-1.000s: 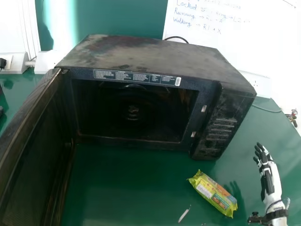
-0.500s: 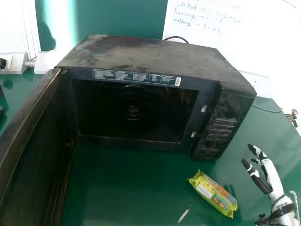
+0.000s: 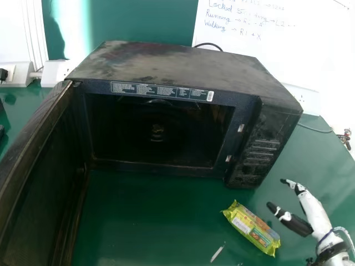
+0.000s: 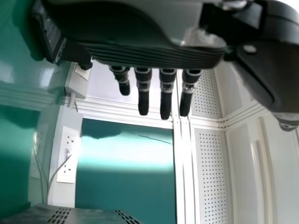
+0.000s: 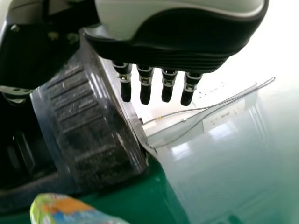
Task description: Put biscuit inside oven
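My right hand is at the lower right of the head view, just right of the biscuit packet, its fingers and thumb spread apart and holding nothing. The yellow-green biscuit packet lies on the table before the oven's right front corner. The black oven stands with its door swung out to the left and its cavity dark. In the right wrist view, my right hand has straight fingers, with part of the packet and the oven's button panel beyond. My left hand shows straight fingers in the left wrist view, holding nothing.
The oven door juts toward the front left over the green table. A small white strip lies near the front edge, left of the packet. A cable runs behind the oven's right side, below a whiteboard.
My right hand has turned and its fingers and thumb have come leftward, closer to the packet, with the thumb now spread from the fingers. The packet and oven have stayed put.
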